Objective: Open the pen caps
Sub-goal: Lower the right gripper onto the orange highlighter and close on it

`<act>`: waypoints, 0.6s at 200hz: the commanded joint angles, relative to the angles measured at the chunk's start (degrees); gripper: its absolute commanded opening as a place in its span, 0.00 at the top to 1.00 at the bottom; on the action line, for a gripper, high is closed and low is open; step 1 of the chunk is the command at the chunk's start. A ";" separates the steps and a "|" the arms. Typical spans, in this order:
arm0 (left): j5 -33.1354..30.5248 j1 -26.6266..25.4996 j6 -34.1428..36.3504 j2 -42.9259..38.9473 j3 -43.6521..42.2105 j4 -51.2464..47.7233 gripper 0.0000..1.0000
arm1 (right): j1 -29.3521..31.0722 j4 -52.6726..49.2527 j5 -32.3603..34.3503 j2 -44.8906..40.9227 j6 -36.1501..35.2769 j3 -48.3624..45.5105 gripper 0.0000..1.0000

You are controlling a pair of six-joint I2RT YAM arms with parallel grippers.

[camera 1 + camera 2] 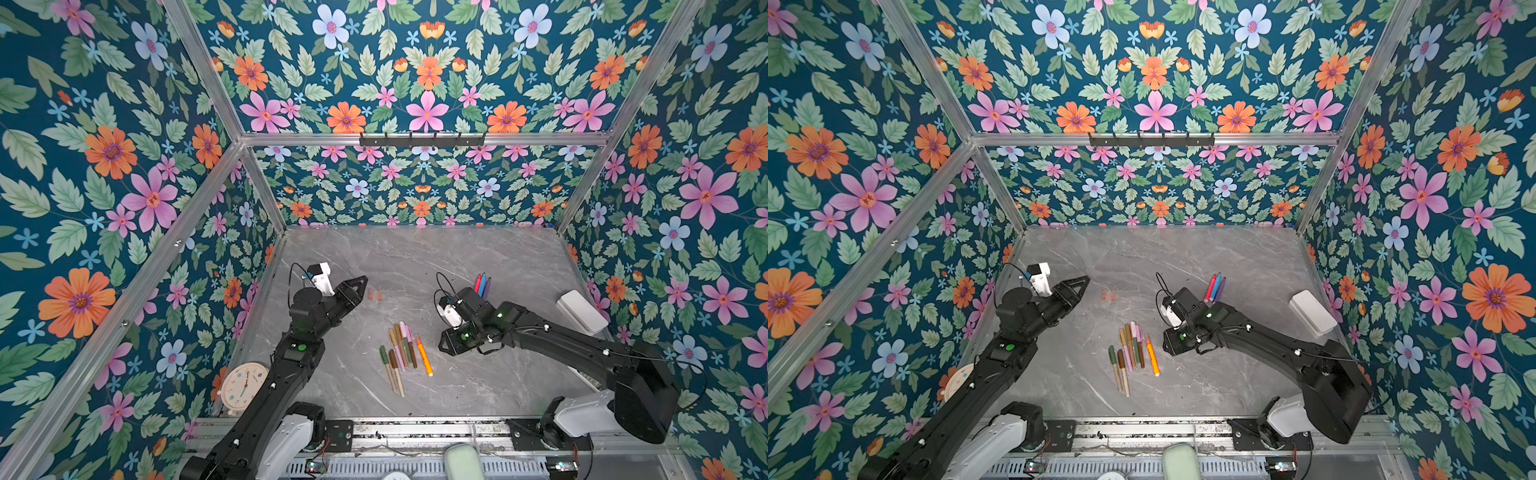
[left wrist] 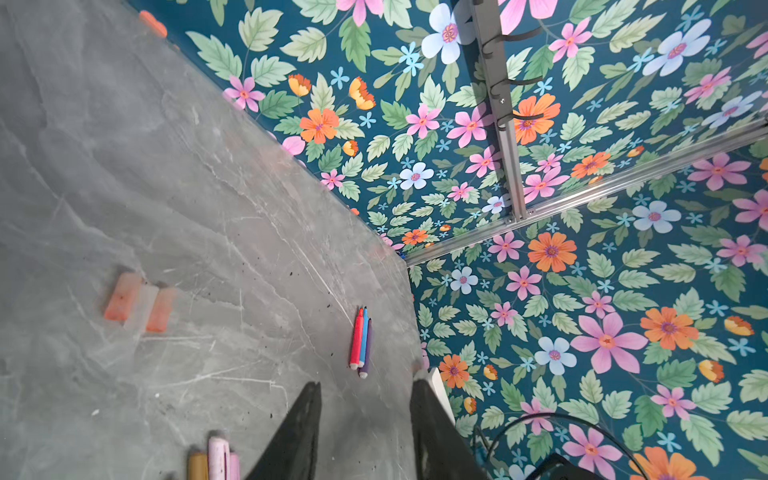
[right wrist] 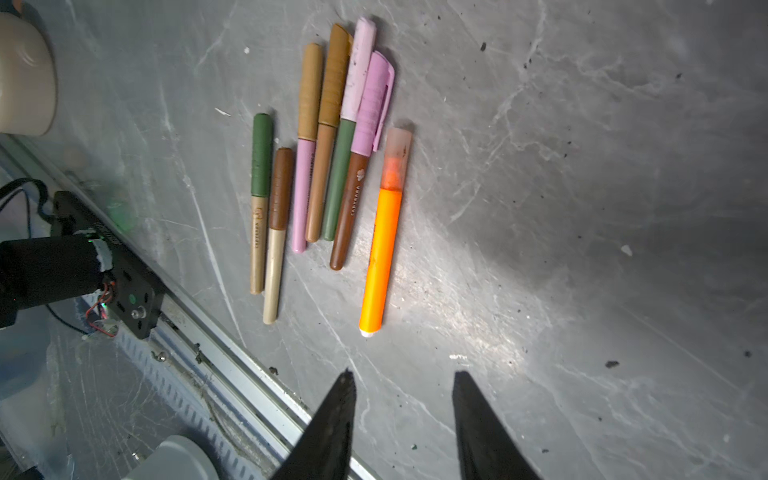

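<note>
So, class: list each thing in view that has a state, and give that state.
left tool: open, empty.
right tool: open, empty.
orange pen: capped, lying flat.
six muted pens: capped, bunched side by side.
three bright pens: apparently uncapped, lying together.
loose caps: off, lying apart from every pen.

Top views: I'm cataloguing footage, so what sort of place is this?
Likely a robot test booth: floral wallpaper panels on an aluminium frame, two arms mounted on a rail, grey table.
</note>
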 commanded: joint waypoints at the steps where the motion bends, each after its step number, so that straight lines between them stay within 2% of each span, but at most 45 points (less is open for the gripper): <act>1: -0.34 0.04 6.66 0.57 0.82 -1.90 0.59 | 0.61 1.93 -2.92 4.26 0.18 1.89 0.59; 56: -3.49 0.03 9.89 -1.07 -0.55 -2.14 0.57 | 2.65 1.90 -1.66 12.96 -0.91 5.99 0.58; 83: -2.17 0.01 11.54 2.36 1.45 -2.01 0.57 | 3.88 0.09 -0.42 16.29 -0.82 8.40 0.51; 120: -2.81 0.09 14.35 8.52 5.71 -1.13 0.57 | 5.36 -1.33 2.02 18.29 0.93 9.86 0.50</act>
